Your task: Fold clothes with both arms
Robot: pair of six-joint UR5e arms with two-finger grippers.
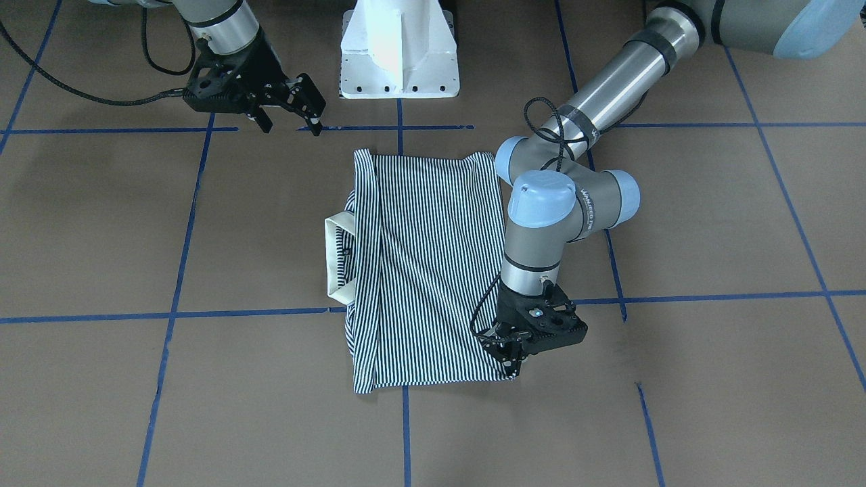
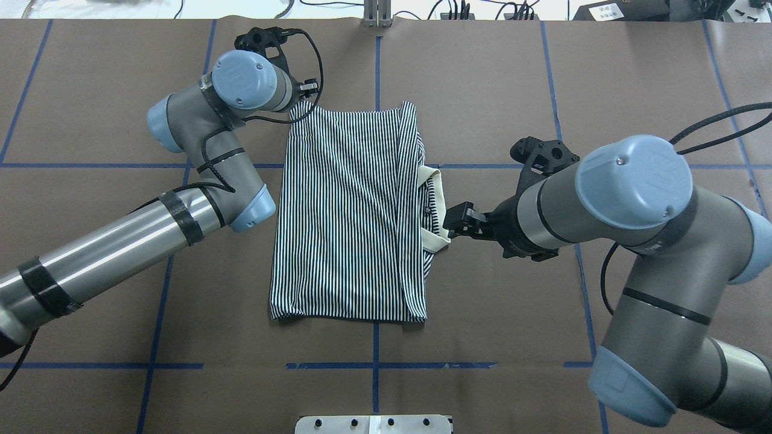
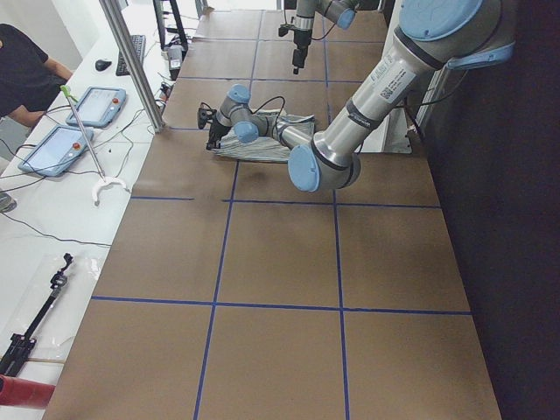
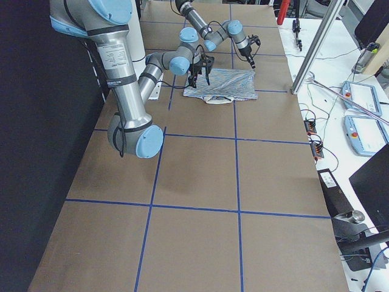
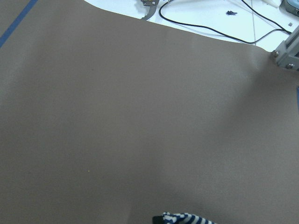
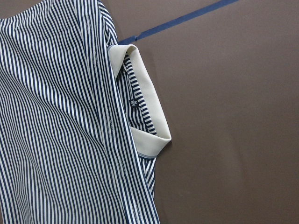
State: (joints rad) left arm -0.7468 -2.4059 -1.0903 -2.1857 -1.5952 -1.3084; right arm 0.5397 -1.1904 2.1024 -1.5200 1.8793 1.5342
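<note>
From across the bench [image 1: 710, 223] we see the polo shirt [image 1: 426, 270] lying folded into a rectangle at mid-width, set in from every edge. Its cream collar [image 1: 335, 260] sticks out on the robot's right side. The left gripper [image 1: 512, 358] stands on the shirt's corner toward the operators' edge, its fingers pinched together on the striped cloth. The right gripper [image 1: 289, 127] hangs near the white pedestal [image 1: 399, 54] at the robot's edge, fingers spread wide with nothing between them.

From overhead, the collar [image 2: 437, 205] points at the right gripper [image 2: 455, 220], which sits just beside it in this picture. We cannot tell its height here. The left gripper [image 2: 304, 93] is at the shirt's far left corner.

From the bench's left end the shirt [image 3: 258, 149] is small and distant. A person [image 3: 22, 70] sits by tablets [image 3: 92, 105] beyond the operators' edge.

From the right end we make out only the shirt [image 4: 228, 85] under both arms.

The left wrist shows bare brown bench and a scrap of striped cloth [image 5: 184, 218] at the picture's bottom.

The right wrist looks down on the collar [image 6: 145, 116], the stripes and a blue tape line [image 6: 187, 18].
</note>
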